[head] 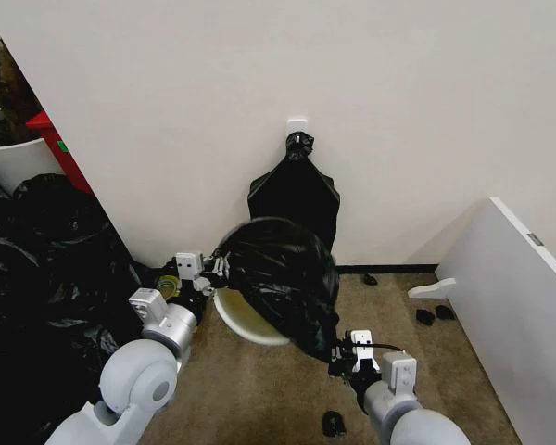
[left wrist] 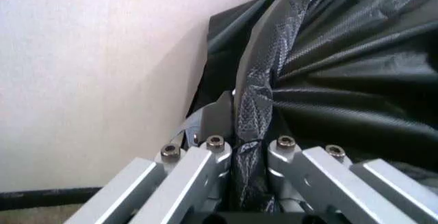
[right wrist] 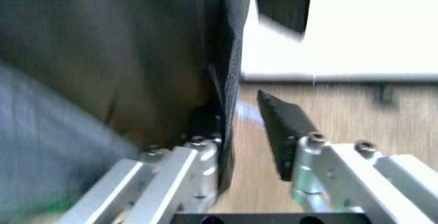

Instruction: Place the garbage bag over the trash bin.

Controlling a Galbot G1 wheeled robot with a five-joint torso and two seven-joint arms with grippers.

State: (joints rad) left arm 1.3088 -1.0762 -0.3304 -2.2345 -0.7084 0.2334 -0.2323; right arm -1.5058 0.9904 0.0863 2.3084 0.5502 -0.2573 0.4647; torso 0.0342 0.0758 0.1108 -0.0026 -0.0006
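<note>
The garbage bag point(head: 283, 278) stretches between the left gripper point(head: 215, 271), clamped on its far-left edge, and the right gripper point(head: 345, 350), parted around its near-right edge, draping the trash bin point(head: 246, 324) lying between both.

left gripper point(left wrist: 250, 155): clamped, arm raised forward | right gripper point(right wrist: 250, 152): seemingly parted, arm low

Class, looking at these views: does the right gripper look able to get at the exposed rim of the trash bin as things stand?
Probably not directly. The right gripper sits at the garbage bag's lower edge, with the edge between its parted fingers. The bag hangs between it and the bin's bare rim, which lies nearer the left gripper.
</note>
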